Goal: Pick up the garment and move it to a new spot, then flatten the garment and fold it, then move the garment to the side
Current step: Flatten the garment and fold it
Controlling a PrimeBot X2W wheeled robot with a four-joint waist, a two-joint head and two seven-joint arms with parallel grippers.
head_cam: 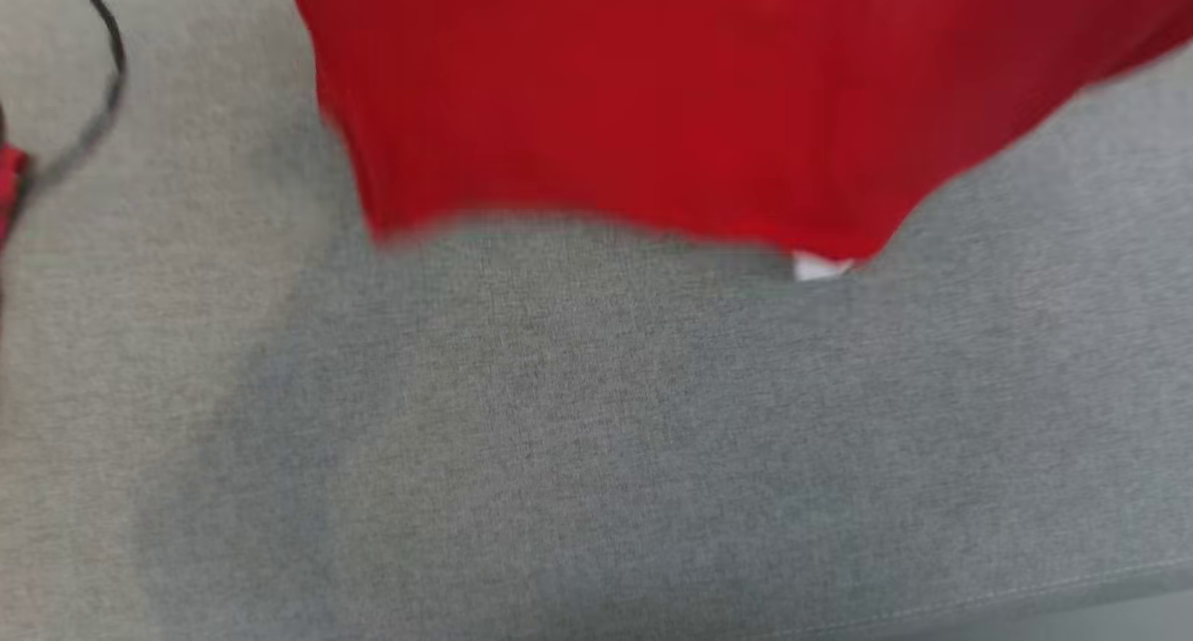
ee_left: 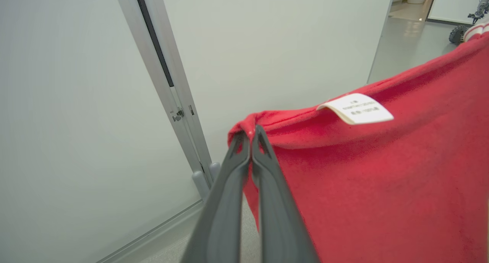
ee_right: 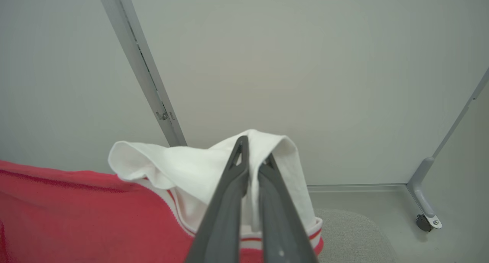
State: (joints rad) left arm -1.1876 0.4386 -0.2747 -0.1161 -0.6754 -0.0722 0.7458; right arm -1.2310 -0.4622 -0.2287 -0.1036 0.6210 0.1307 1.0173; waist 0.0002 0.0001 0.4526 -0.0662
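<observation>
Grey cloth surface (head_cam: pixel 559 455) below, red garment (head_cam: pixel 652 101) held up at far side. Left gripper (ee_left: pixel 250 133) pinches hem corner; right gripper (ee_right: pixel 255 150) clamps white trim (ee_right: pixel 183 167). White label (ee_left: pixel 357 108) right of left gripper, print unreadable.

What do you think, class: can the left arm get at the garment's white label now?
Probably not: the left end effector is shut on the garment and would have to let go first, though the label sits nearby, uncovered.

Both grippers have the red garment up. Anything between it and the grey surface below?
Nothing visible. The garment hangs from the left gripper and right gripper, both shut on it, above the grey surface. A dark cable lies off to the left, apart.
</observation>
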